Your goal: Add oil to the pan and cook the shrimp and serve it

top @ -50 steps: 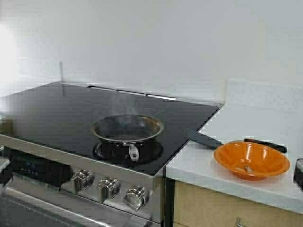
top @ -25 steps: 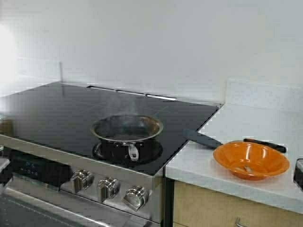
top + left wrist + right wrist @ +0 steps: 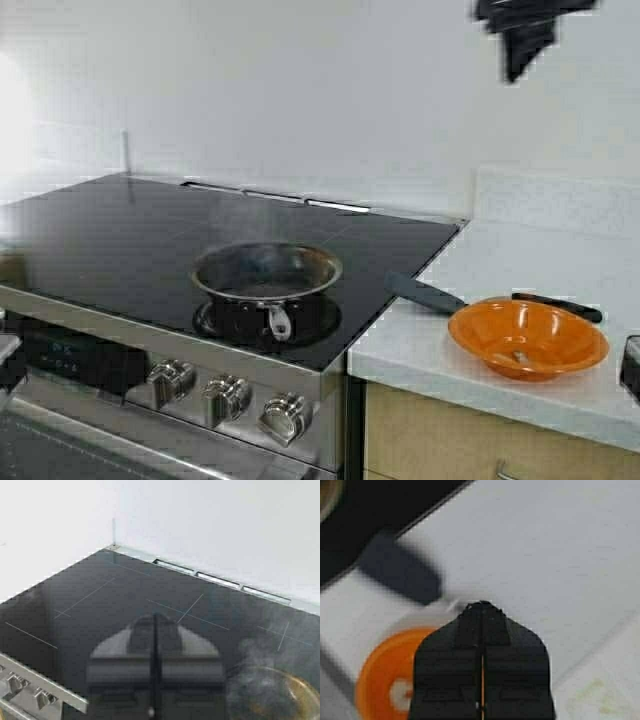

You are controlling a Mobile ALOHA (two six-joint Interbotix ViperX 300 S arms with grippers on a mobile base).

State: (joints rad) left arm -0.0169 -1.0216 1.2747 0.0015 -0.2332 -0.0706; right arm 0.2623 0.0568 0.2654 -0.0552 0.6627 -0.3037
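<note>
In the high view the pan (image 3: pixel 266 283) sits on the black glass cooktop (image 3: pixel 120 230), close to its front edge above the row of knobs (image 3: pixel 228 399), its short steel handle pointing toward the front and thin steam rising from its dark inside; the glass behind the pan and out to the far-left corner is bare. Right of the pan, past the cooktop's side edge, the white counter (image 3: pixel 520 260) carries a dark spatula (image 3: pixel 428 295) whose blade overlaps that edge, and an orange bowl (image 3: pixel 527 338) beside the counter's front edge with a small pale piece lying in it; whether that is the shrimp cannot be told. High above the bowl, against the wall, the right gripper (image 3: pixel 520 35) shows as a dark shape at the top border. In the left wrist view the left gripper (image 3: pixel 155 665) hangs over the bare glass with its jaws together, and the steaming pan (image 3: pixel 275 695) lies to one side of it. In the right wrist view the right gripper (image 3: pixel 481 660) has its jaws pressed together, holding nothing, above the orange bowl (image 3: pixel 385 680), with the blurred spatula (image 3: pixel 400 570) and open white counter (image 3: pixel 560 555) beyond.
</note>
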